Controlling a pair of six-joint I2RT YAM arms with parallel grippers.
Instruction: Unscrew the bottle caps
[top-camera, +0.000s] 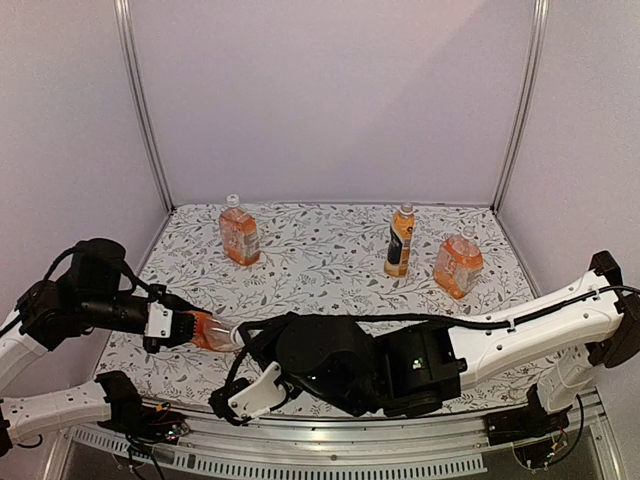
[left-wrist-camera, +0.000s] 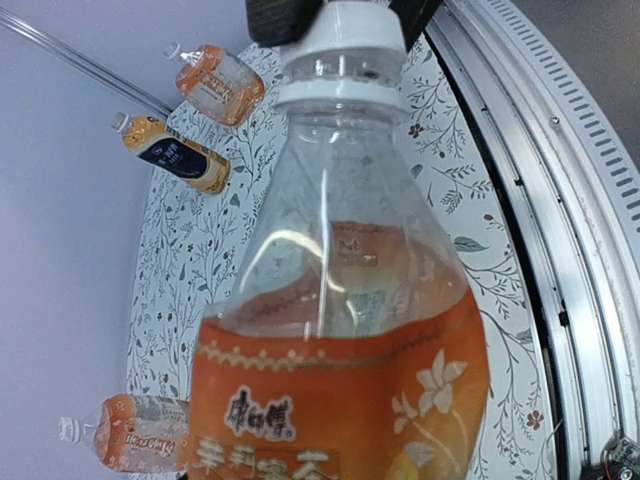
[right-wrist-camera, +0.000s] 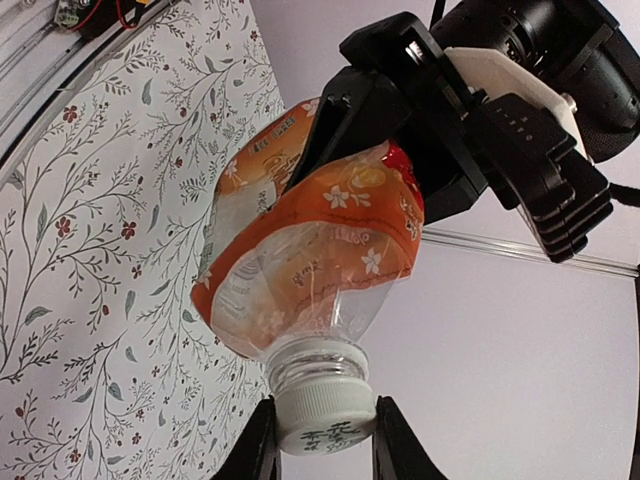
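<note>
**Both arms on one bottle, cap pinched**

Right jaws pinch the white cap (right-wrist-camera: 325, 408) of the orange-drink bottle (top-camera: 212, 333); left jaws clamp its labelled body, holding it sideways above the near-left tabletop (top-camera: 330, 250). Three more capped bottles (top-camera: 400, 240) stand along the back.

A leaf-patterned tabletop (top-camera: 320, 262) sits enclosed by plain pale walls (top-camera: 330, 100).

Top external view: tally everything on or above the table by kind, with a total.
Clear plastic bottles of orange drink: 4
Small round white plastic screw caps: 4
Black two-finger grippers: 2
Total: 10
</note>
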